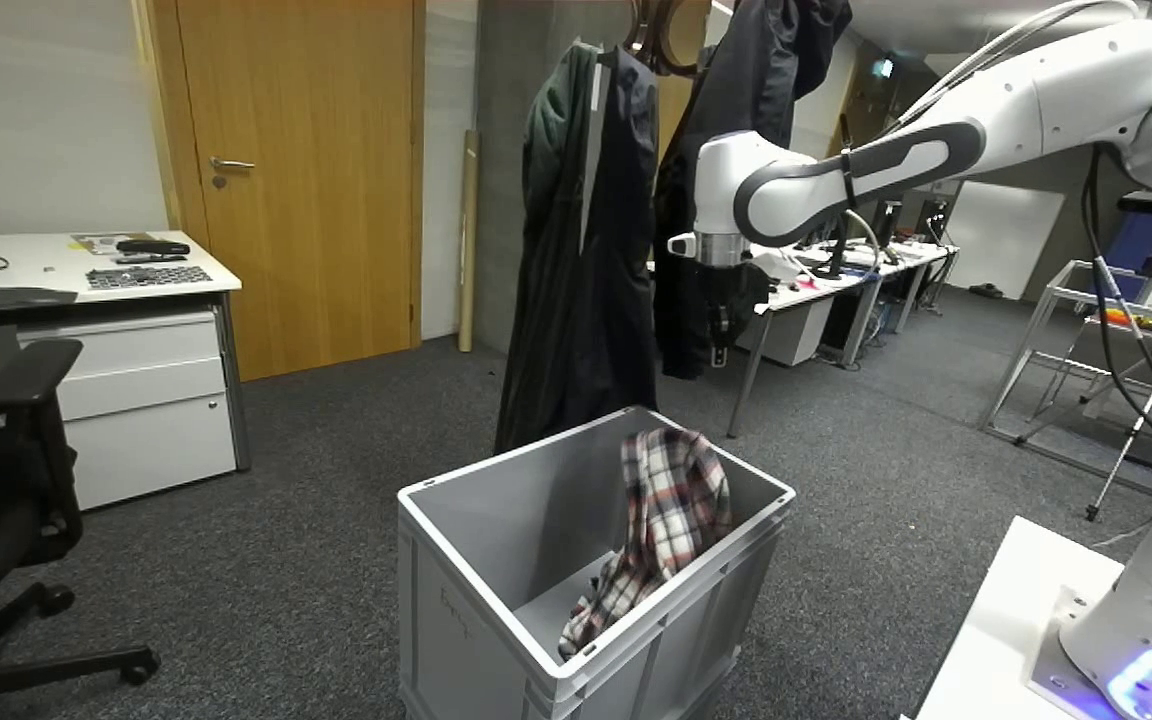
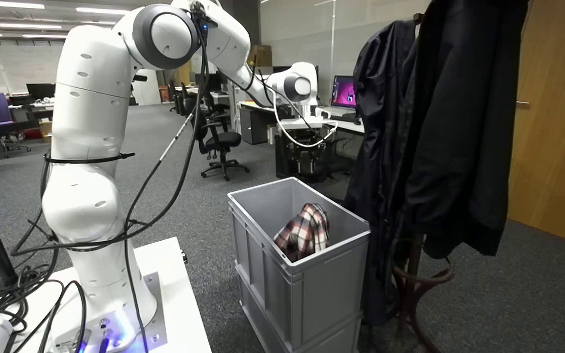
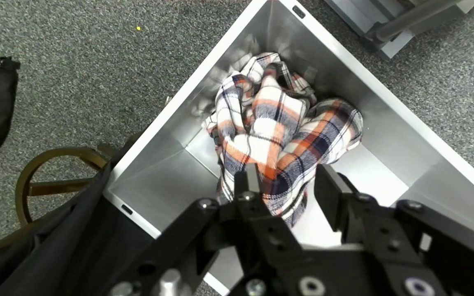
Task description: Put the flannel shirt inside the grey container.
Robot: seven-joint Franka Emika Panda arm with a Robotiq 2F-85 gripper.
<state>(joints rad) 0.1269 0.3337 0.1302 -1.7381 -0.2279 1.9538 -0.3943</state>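
Flannel shirt lies inside the grey container, bunched toward one corner; in the wrist view we see no cloth crossing the rim. Whether the folds are fully at rest, we cannot tell. The jaws stand parted with nothing between them, pointing down above the container and well apart from the cloth. We judge the release done and the task all but complete.

Placement: the container stands near the white worktop that carries the arm, a strip of carpet between, presumably to keep its opening within reach. We read the high, downward pose as suited to dropping soft fabric past straight walls, no entry needed.

Edges and room: dark garments hang close by the container in both exterior views; in the wrist view they reach a rim corner, contact undecided. A swing that way could snag them, so we favour lifting, then drawing back over the worktop. Inside, light bottom shows beside the shirt, which gives the pile room to slump.
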